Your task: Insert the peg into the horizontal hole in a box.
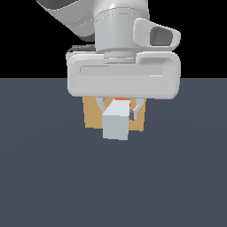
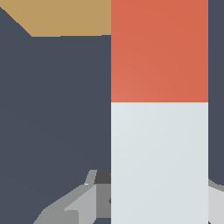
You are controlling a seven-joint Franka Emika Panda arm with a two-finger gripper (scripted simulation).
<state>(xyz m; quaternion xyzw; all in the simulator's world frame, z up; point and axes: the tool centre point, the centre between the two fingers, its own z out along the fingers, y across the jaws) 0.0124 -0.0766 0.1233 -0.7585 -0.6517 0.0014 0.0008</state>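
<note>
The peg is held level, its pale grey-white end facing the exterior view and a sliver of its orange-red end showing behind. My gripper is shut on the peg, one finger on each side. Right behind the peg stands the tan box; the peg and my hand hide its hole. In the wrist view the peg fills the frame lengthwise, orange-red part pointing toward the box, whose edge shows beyond it. Grey fingers flank the peg's pale part.
A flat dark blue-grey floor spreads around the box. My large white arm body hangs above the box and blocks its top in the exterior view.
</note>
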